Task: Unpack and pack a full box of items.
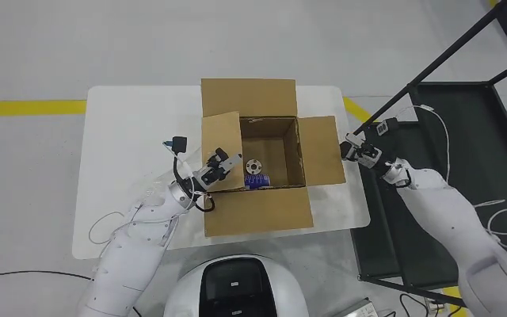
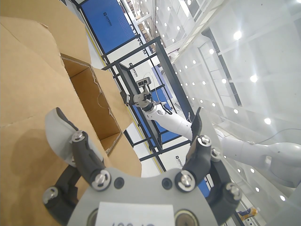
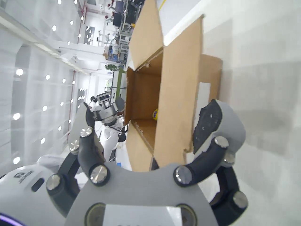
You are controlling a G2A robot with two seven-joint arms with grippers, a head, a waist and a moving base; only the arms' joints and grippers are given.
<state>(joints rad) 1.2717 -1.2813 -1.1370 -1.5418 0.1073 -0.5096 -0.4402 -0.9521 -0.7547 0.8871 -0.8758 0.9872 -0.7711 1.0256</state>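
An open cardboard box (image 1: 257, 212) stands mid-table with three flaps spread and the left one leaning in over the opening. Inside lie a small round grey item (image 1: 253, 166) and a blue item (image 1: 257, 181). My left gripper (image 1: 227, 161) is at the half-raised left flap (image 1: 222, 143), open, one finger (image 2: 60, 121) resting against the cardboard (image 2: 28, 71). My right gripper (image 1: 349, 150) is open at the outer edge of the right flap (image 1: 323, 150). In the right wrist view the flap's edge (image 3: 178, 83) stands between its spread fingers (image 3: 209, 123), and a yellow-and-blue item (image 3: 155, 114) shows low in the box.
The white table (image 1: 127, 158) has bare surface left of the box. A black metal rack (image 1: 428, 198) stands close against the table's right side, beneath my right arm. A yellow floor line (image 1: 40, 106) runs behind.
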